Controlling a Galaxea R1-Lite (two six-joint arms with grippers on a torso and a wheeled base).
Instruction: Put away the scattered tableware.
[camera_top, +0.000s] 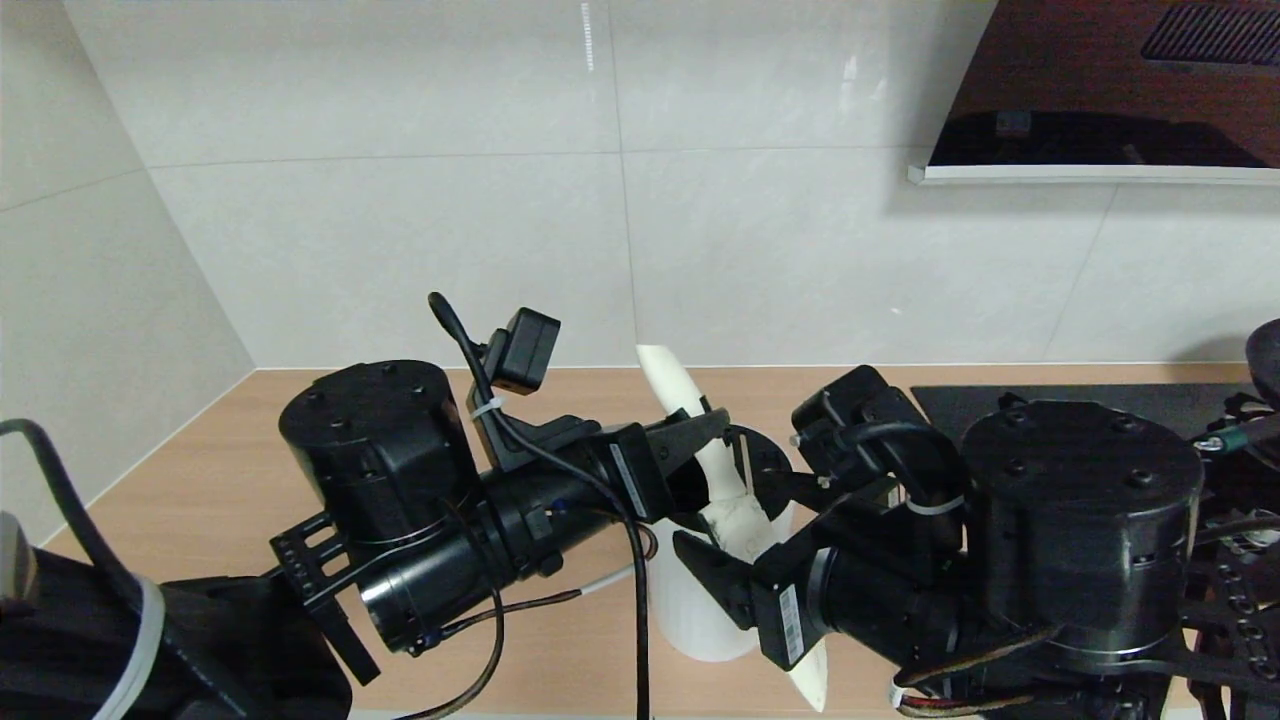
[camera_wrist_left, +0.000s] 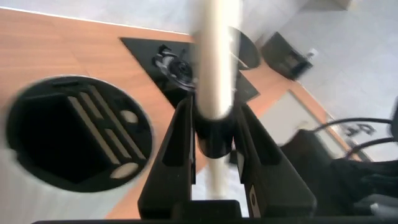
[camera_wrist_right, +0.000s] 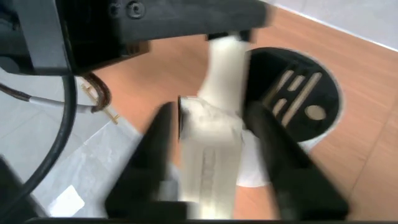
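A long white utensil (camera_top: 716, 462) stands tilted just over a white utensil holder (camera_top: 700, 610) with a slotted black lid (camera_wrist_left: 74, 134). My left gripper (camera_top: 697, 458) is shut on the utensil's slim handle (camera_wrist_left: 214, 87). My right gripper (camera_top: 752, 535) is lower down, and its fingers (camera_wrist_right: 158, 152) stand open close on either side of the utensil's wider part (camera_wrist_right: 208, 149). The lid (camera_wrist_right: 301, 99) lies directly below, with flat pieces showing in its slots. The utensil's lower tip (camera_top: 812, 685) hangs in front of the holder.
The holder stands on a wooden counter (camera_top: 250, 470) against a tiled wall. A black cooktop (camera_top: 1080, 395) with a burner (camera_wrist_left: 177, 62) lies to the right, under a dark range hood (camera_top: 1100, 100). Bare counter stretches to the left.
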